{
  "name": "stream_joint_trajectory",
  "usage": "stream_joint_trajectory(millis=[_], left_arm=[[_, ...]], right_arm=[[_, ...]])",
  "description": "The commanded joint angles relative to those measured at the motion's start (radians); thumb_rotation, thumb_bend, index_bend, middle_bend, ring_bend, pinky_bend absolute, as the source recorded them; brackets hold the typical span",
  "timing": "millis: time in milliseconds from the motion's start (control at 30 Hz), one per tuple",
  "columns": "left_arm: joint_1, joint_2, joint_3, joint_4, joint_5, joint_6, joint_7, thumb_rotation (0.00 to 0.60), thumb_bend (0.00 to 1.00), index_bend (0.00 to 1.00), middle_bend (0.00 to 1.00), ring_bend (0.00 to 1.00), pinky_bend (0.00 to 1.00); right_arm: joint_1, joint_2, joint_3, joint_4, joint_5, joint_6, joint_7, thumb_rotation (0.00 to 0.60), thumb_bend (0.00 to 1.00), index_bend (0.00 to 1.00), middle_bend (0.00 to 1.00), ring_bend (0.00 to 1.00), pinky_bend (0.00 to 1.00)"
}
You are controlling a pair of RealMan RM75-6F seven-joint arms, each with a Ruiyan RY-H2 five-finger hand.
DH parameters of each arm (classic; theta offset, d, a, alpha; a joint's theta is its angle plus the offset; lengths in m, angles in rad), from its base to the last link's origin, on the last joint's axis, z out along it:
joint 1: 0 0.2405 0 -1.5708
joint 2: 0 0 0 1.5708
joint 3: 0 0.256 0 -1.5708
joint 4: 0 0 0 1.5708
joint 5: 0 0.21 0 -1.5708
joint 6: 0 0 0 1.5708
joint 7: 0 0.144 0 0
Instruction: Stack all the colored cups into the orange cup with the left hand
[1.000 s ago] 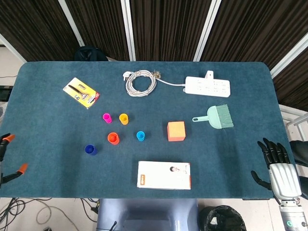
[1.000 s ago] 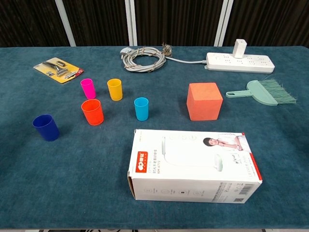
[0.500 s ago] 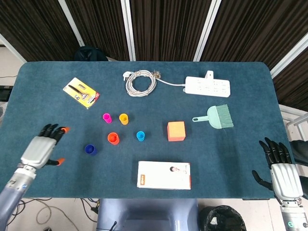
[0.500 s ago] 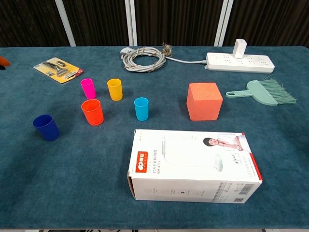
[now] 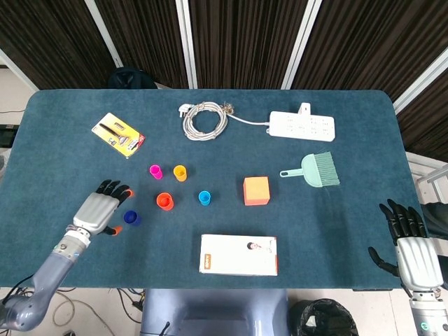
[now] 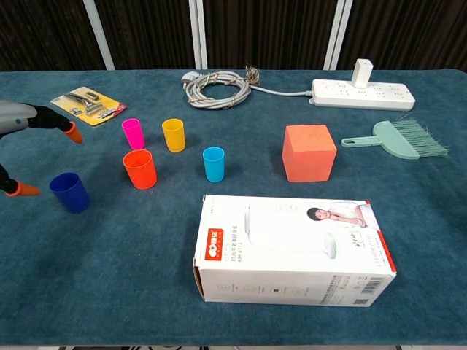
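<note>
- Left hand (image 5: 100, 208) hovers over the table just at 9 o'clock of the blue cup (image 5: 131, 218), fingers spread, thumb apart, nothing in its grasp.
- Orange cup (image 5: 164, 201) stands upright at 2 o'clock of the blue one.
- Pink cup (image 5: 155, 171) and yellow cup (image 5: 180, 172) stand side by side at 12 o'clock of the orange cup; the light-blue cup (image 5: 204, 198) is at its 3 o'clock.
- Right hand (image 5: 411, 245) sits at the table's right near corner, fingers apart, empty.

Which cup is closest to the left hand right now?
The dark blue cup, just off the left hand's fingertips; the orange, pink, yellow and light blue cups all stand farther right.
</note>
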Motion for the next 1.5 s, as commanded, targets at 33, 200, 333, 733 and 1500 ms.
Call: stream_joint_trajectory(millis=[33, 200, 333, 733, 1500], left_arm=[[-0.022, -0.024, -0.002, 0.005, -0.028, -0.004, 0.03, 0.6, 0.21, 0.27, 0.12, 0.0, 0.0], [-0.034, -0.044, 0.008, 0.012, -0.067, 0.018, 0.076, 0.6, 0.24, 0.29, 0.12, 0.0, 0.0], [-0.039, -0.056, 0.016, 0.016, -0.099, 0.035, 0.105, 0.6, 0.24, 0.29, 0.12, 0.0, 0.0], [-0.062, -0.068, 0.039, 0.011, -0.137, 0.044, 0.13, 0.6, 0.24, 0.29, 0.12, 0.0, 0.0], [-0.083, -0.075, 0.076, 0.005, -0.123, 0.067, 0.13, 0.6, 0.33, 0.43, 0.18, 0.0, 0.0]], right_arm=[[0.0, 0.001, 0.001, 0.001, 0.001, 0.001, 0.001, 0.6, 0.34, 0.09, 0.04, 0.09, 0.04], [-0.001, 0.001, 0.002, 0.003, 0.003, 0.001, 0.007, 0.6, 0.34, 0.09, 0.04, 0.09, 0.04], [-0.001, 0.001, 0.001, 0.003, 0.003, -0.001, 0.008, 0.6, 0.34, 0.09, 0.04, 0.09, 0.04], [0.003, -0.007, 0.003, 0.008, 0.014, -0.012, 0.007, 0.6, 0.34, 0.09, 0.04, 0.09, 0.04], [0.0, -0.007, 0.007, 0.003, 0.021, -0.009, 0.018, 0.6, 0.34, 0.09, 0.04, 0.09, 0.04]])
